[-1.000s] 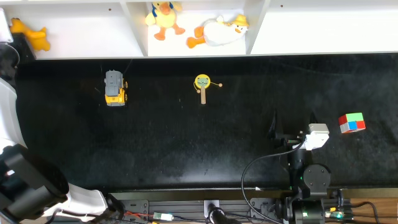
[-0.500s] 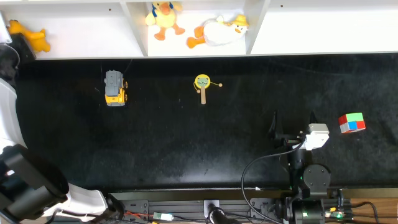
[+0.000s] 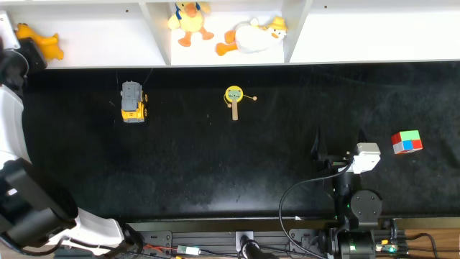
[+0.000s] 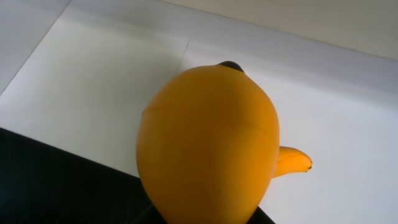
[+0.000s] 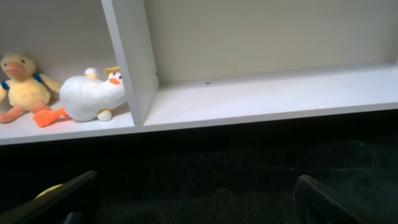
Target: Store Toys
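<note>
An orange plush toy (image 3: 44,42) lies in the left compartment of the white shelf (image 3: 359,43), and my left gripper (image 3: 31,56) is shut on it. Up close in the left wrist view the orange plush toy (image 4: 208,155) hangs just over the shelf floor (image 4: 93,93). A yellow toy truck (image 3: 133,101), a yellow rattle (image 3: 234,97) and a coloured cube (image 3: 407,142) rest on the black table. My right gripper (image 3: 338,147) stands open and holds nothing, low at the right, left of the cube.
A yellow duck (image 3: 190,20) and a white plush bird (image 3: 255,36) fill the middle compartment; the right wrist view shows the duck (image 5: 22,87) and the bird (image 5: 93,99) too. The right compartment (image 5: 280,93) holds nothing. Cables run along the table's near edge.
My left gripper has shifted a little to the right along the shelf, carrying the orange plush toy with it. The right arm has stayed still.
</note>
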Motion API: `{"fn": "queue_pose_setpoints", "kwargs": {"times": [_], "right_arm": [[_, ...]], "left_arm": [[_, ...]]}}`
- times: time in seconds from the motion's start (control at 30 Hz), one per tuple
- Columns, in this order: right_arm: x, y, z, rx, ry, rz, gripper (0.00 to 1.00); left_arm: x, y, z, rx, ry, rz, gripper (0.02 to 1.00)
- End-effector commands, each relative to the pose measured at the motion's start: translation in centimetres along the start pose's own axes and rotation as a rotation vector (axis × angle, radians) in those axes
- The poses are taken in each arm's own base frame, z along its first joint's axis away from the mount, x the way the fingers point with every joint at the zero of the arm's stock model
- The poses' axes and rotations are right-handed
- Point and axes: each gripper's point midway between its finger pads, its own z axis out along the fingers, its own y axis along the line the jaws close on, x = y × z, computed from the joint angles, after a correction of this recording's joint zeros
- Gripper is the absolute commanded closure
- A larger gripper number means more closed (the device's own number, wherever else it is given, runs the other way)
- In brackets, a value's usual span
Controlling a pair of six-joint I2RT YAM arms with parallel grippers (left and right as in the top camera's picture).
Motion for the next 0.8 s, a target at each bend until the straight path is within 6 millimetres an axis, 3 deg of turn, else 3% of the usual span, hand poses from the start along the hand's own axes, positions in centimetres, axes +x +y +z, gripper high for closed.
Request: {"fn": "queue_pose_setpoints", "kwargs": {"times": [0.03, 0.1, 0.2, 0.47, 0.53, 0.67, 0.73, 0.8], "right_arm": [[0.35, -0.03, 0.03, -0.001, 0.001, 0.004, 0.005], [0.35, -0.03, 0.03, -0.001, 0.001, 0.004, 0.005], [0.35, -0.03, 0.03, -0.001, 0.001, 0.004, 0.005], [0.35, -0.03, 0.03, -0.001, 0.001, 0.004, 0.005], [0.35, -0.03, 0.03, -0.001, 0.001, 0.004, 0.005], [0.35, -0.03, 0.03, -0.001, 0.001, 0.004, 0.005], [0.35, -0.03, 0.03, -0.001, 0.001, 0.004, 0.007], [0.35, -0.03, 0.03, -0.001, 0.001, 0.004, 0.005]], "left_arm": [[-1.07, 0.22, 0.19, -0.01, -0.023, -0.021, 0.912], [-1.0, 0.22, 0.28, -0.01, -0.021, -0.021, 0.888], [-0.99, 0.22, 0.28, -0.009, -0.021, -0.021, 0.7], [-1.22, 0.25, 0.27, -0.011, -0.03, -0.019, 0.671], [-1.24, 0.25, 0.27, -0.01, -0.031, -0.019, 0.551], [-1.23, 0.23, 0.28, -0.01, -0.031, -0.019, 0.531], [-1.24, 0.13, 0.29, -0.009, -0.031, -0.017, 0.395], [-1.26, -0.05, 0.31, -0.006, -0.031, -0.015, 0.163]]}}
